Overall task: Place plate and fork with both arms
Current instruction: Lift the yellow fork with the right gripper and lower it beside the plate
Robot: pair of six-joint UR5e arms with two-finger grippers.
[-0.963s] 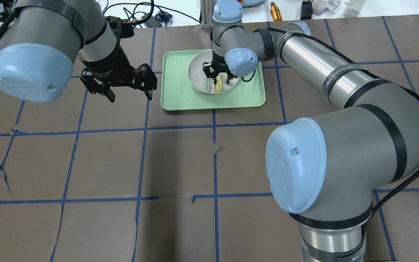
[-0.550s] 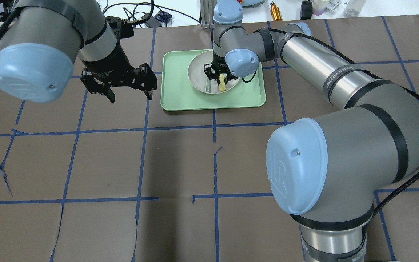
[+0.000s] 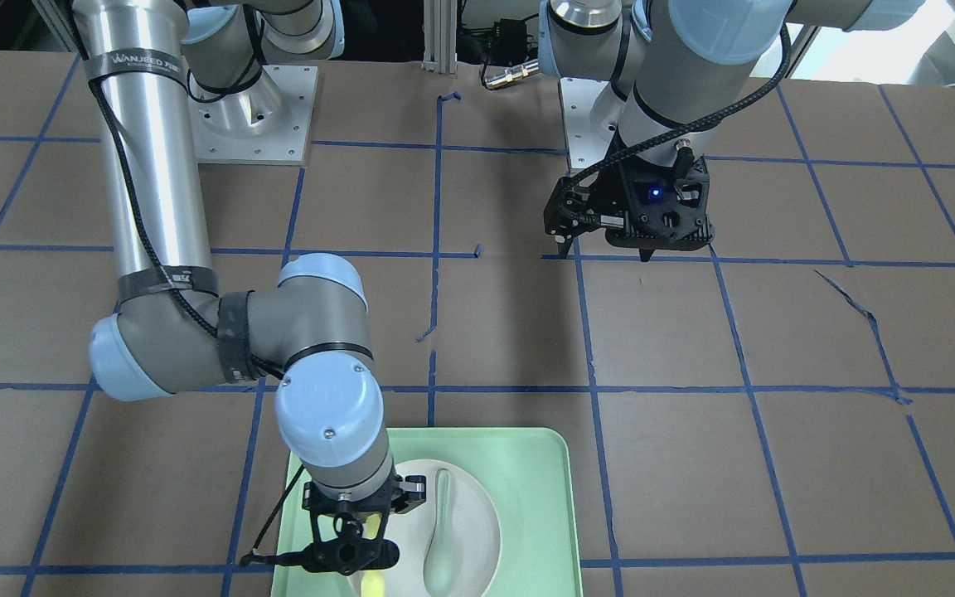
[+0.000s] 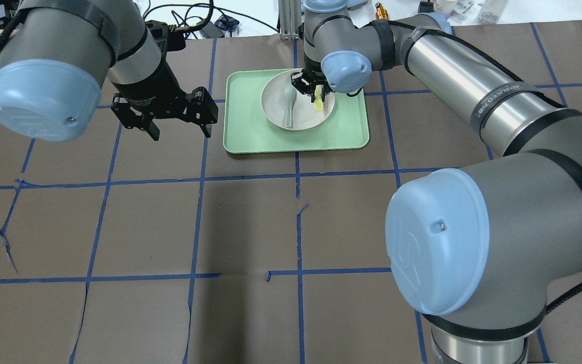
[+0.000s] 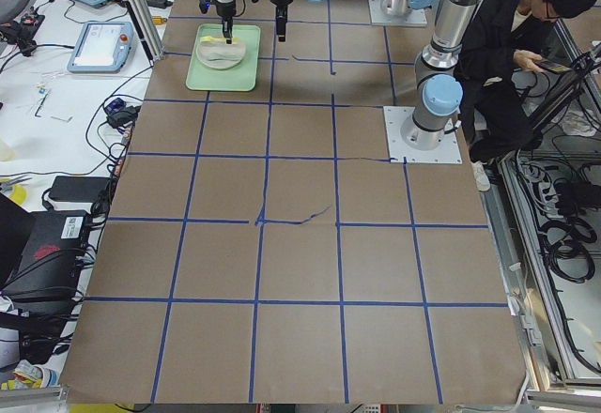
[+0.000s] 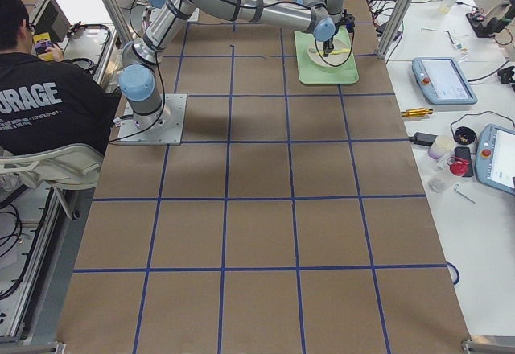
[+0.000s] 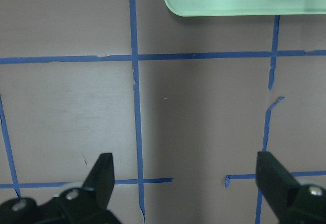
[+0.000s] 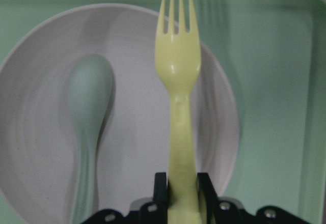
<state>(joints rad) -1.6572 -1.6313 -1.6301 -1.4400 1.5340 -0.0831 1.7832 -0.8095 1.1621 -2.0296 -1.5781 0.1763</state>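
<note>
The off-white plate (image 4: 277, 103) sits in the mint-green tray (image 4: 250, 131) at the far middle of the table. My right gripper (image 4: 316, 90) is shut on the handle of the pale-yellow fork (image 4: 318, 100) and holds it above the plate's right half. In the right wrist view the fork (image 8: 178, 76) points away from the gripper, tines over the plate's (image 8: 137, 147) far rim. My left gripper (image 4: 181, 133) hangs open and empty over the bare table left of the tray; its fingers (image 7: 102, 173) show wide apart in the left wrist view.
A grey-green spoon (image 4: 289, 108) lies in the plate's left half and also shows in the right wrist view (image 8: 86, 112). The tray's near corner (image 7: 229, 0) lies ahead of the left gripper. Blue tape lines cross the brown table. An operator sits beside the table.
My right gripper has closed on the fork and lifted it off the plate, and the right arm has risen. The left arm has not moved.
</note>
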